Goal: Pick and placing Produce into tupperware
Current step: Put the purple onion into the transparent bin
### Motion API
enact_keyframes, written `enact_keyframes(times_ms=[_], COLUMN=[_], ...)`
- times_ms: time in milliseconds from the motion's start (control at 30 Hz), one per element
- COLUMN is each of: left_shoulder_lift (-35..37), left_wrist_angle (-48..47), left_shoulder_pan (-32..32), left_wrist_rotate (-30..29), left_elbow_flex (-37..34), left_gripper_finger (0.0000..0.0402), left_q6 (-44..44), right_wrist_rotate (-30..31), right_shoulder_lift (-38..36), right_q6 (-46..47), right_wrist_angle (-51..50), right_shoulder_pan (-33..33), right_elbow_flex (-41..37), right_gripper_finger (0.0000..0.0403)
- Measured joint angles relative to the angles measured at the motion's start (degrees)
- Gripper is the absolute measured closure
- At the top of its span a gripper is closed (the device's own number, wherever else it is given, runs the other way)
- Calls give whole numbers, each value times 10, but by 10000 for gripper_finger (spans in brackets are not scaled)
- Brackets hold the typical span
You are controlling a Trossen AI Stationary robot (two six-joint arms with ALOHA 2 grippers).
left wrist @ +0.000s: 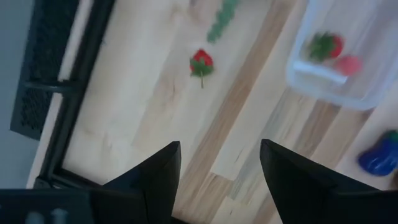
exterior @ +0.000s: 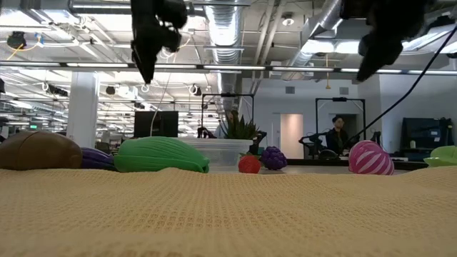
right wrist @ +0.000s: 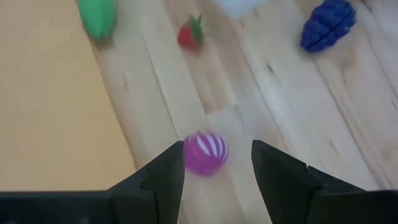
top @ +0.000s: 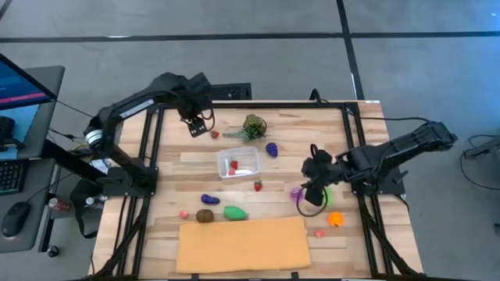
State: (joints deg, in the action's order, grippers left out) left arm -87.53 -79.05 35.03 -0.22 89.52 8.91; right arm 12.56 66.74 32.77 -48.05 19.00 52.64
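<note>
right gripper (right wrist: 217, 171) open, empty, above the pink striped ball (right wrist: 206, 152); left gripper (left wrist: 219, 171) open, empty, near a loose strawberry (left wrist: 201, 62); tub (top: 238, 162) holds a strawberry and a small pink-red piece

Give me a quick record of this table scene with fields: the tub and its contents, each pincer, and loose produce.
tub: clear tupperware mid-table, holding a strawberry and a small pink-red piece
left pincer: open, above the table's far left, near a loose strawberry
right pincer: open, above a pink striped piece
loose produce: purple grapes, strawberry beside the tub, green piece, brown piece, orange piece
other: leafy bunch, tan sheet along the near edge
</note>
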Motion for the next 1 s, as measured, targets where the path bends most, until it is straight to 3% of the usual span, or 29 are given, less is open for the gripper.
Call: enact_keyframes(times_ms=[300,667,1000], left_shoulder_lift=[149,345,469], left_wrist_angle=[12,16,22], left_shoulder_pan=[-4,-69,-115], left_wrist_rotate=[28,0,-22], left_elbow_flex=[0,0,0], left_gripper_finger=[190,190,190], left_q6=[-81,-246,-371], right_wrist_rotate=[16,39,-23], right_shoulder_lift=[11,17,97], right_q6=[-67,-139,-174], right_wrist_angle=[7,27,44], right_shoulder_pan=[19,-9,-21], right_elbow_flex=[-15,-15,-15], right_gripper_finger=[218,142,127])
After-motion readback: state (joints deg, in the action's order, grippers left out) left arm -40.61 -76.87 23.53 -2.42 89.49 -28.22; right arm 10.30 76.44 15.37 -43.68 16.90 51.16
